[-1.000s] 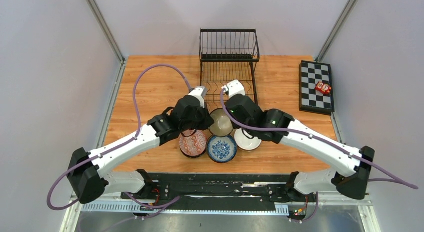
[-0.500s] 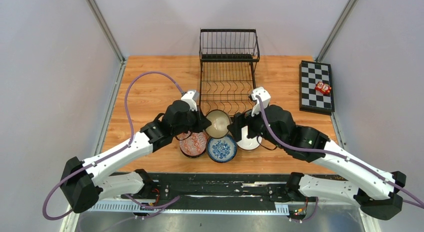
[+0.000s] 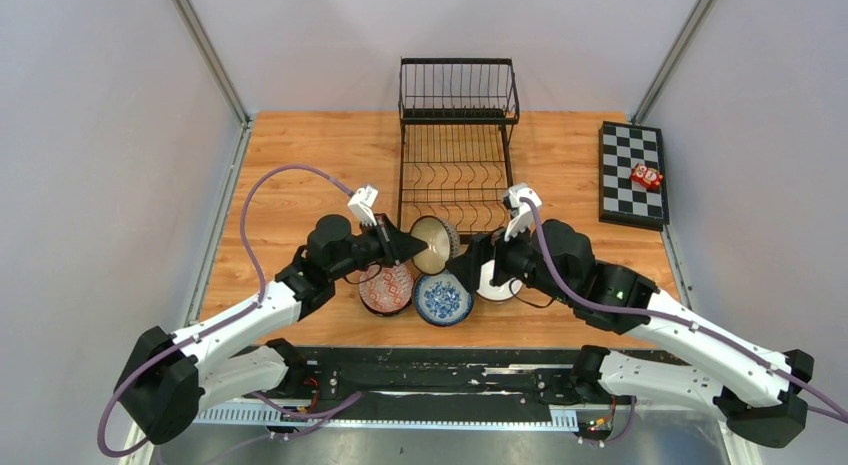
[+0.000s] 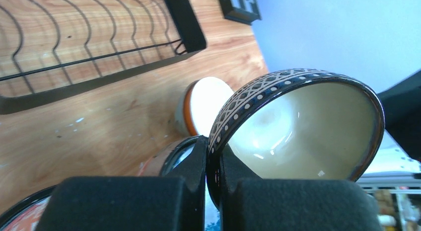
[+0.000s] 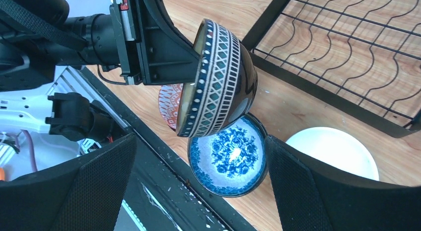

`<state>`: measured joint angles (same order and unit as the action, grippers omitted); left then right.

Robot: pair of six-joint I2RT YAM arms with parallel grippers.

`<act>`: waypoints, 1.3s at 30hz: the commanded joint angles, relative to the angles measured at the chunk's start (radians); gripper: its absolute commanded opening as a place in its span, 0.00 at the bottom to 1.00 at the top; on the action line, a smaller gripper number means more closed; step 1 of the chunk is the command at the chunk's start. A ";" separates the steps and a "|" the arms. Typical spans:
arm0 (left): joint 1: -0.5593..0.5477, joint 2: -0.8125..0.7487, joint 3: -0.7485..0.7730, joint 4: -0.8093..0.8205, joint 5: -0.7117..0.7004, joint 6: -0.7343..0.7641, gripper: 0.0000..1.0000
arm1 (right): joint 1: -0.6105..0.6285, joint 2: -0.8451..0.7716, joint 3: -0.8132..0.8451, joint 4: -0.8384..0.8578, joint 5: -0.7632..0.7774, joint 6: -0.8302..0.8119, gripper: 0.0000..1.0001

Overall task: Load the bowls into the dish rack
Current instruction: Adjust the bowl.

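Observation:
My left gripper [image 3: 410,247] [image 4: 213,152] is shut on the rim of a dark patterned bowl [image 3: 436,243] [image 4: 303,131] [image 5: 218,77] with a cream inside, held tipped on edge just in front of the dish rack [image 3: 455,135] [image 4: 184,20] [image 5: 317,89]. On the table below lie a red-patterned bowl [image 3: 385,288] [image 5: 168,104], a blue-and-white floral bowl [image 3: 443,297] [image 5: 228,161] and a white bowl [image 3: 497,285] [image 4: 208,102] [image 5: 337,151]. To the held bowl's right my right gripper [image 3: 480,260] [image 5: 201,141] is open and holds nothing; it hangs over the floral bowl.
A checkered board [image 3: 620,190] with a small red toy [image 3: 646,175] lies at the table's right edge. A black rail [image 3: 430,370] runs along the near edge by the arm bases. The rack's raised basket [image 3: 458,85] stands at the back.
The left gripper has lifted the dark bowl and tipped it onto its edge. The right gripper opened wide, and its arm swung away to the right of the bowl.

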<state>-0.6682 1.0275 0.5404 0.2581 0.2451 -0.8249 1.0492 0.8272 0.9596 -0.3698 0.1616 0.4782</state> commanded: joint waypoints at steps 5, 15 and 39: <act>0.035 -0.057 -0.079 0.427 0.107 -0.149 0.00 | 0.011 0.015 -0.022 0.125 -0.043 0.077 1.00; 0.048 -0.030 -0.139 0.629 0.122 -0.236 0.00 | 0.011 0.053 -0.007 0.242 -0.085 0.112 1.00; 0.055 -0.044 -0.157 0.625 0.089 -0.241 0.00 | 0.012 0.074 0.022 0.318 -0.113 0.075 1.00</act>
<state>-0.6231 1.0050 0.3908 0.7837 0.3534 -1.0485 1.0492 0.9192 0.9550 -0.0940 0.0517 0.5613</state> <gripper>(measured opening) 0.046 0.999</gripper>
